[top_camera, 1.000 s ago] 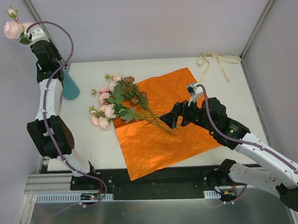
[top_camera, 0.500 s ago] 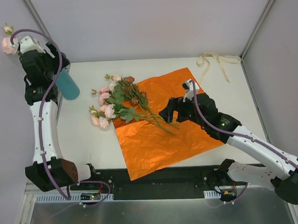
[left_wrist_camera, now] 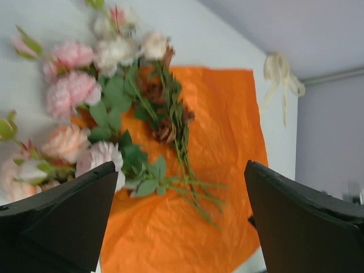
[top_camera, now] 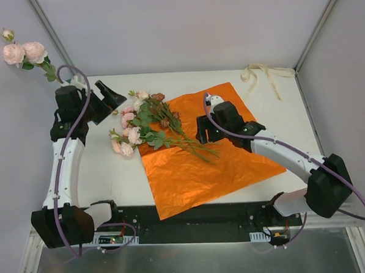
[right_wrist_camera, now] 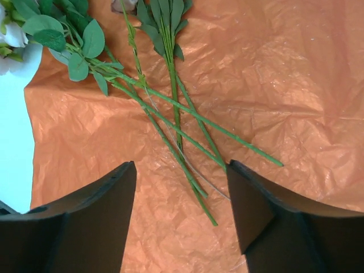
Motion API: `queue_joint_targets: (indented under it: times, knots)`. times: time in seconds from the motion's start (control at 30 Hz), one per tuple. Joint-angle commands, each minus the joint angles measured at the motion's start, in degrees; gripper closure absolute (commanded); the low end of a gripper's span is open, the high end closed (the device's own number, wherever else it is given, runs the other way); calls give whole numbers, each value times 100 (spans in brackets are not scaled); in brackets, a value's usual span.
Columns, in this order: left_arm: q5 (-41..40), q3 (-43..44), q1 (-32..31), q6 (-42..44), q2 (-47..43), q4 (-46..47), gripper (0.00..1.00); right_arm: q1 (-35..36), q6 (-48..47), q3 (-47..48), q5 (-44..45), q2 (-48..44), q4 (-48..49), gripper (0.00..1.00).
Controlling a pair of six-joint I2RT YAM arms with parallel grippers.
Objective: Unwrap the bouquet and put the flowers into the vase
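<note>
- Grey-walled cell, white table (top_camera: 291, 106) — orange paper (top_camera: 190, 173) lies spread flat, ribbon (top_camera: 262, 74) cast aside: unwrapping judged done
- Two pink roses (top_camera: 22, 53) stand upright far left; vase hidden behind the left arm
- Remaining flowers (top_camera: 142, 123) lie across the paper's left edge — unplaced
- Jaws: left gripper (top_camera: 105, 96) wide, empty; right gripper (right_wrist_camera: 181, 170) apart over the stems (right_wrist_camera: 175, 114), gripping nothing

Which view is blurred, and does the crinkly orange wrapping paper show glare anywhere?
Left wrist view: blurred throughout, the pink and cream roses soft-edged. Right wrist view: sharp, thin green stems crisp, only faint sheen on the crinkly orange wrapping paper. Top view: even light, no strong glare.
</note>
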Motion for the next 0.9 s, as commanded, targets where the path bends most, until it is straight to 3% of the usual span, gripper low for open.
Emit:
queue_joint_targets:
  times: [0.0, 0.07, 0.33, 0.57, 0.87]
  knots:
    - [876, -783, -236, -331, -188, -151, 1, -387, -440, 503, -1035, 580, -5, 36]
    - [912, -1143, -263, -279, -241, -151, 1, -537, -352, 670, -1290, 862, 12, 43]
    - [815, -2348, -333, 223, -759, -169, 1, -555, 141, 1268, -1502, 1935, 214, 49]
    - [762, -2103, -360, 179, -619, -177, 1, -450, 685, 2076, -1678, 2805, 486, 56]
    - [859, -2209, -351, 170, -663, -169, 1, -10, 571, 2946, -1257, 3745, 566, 60]
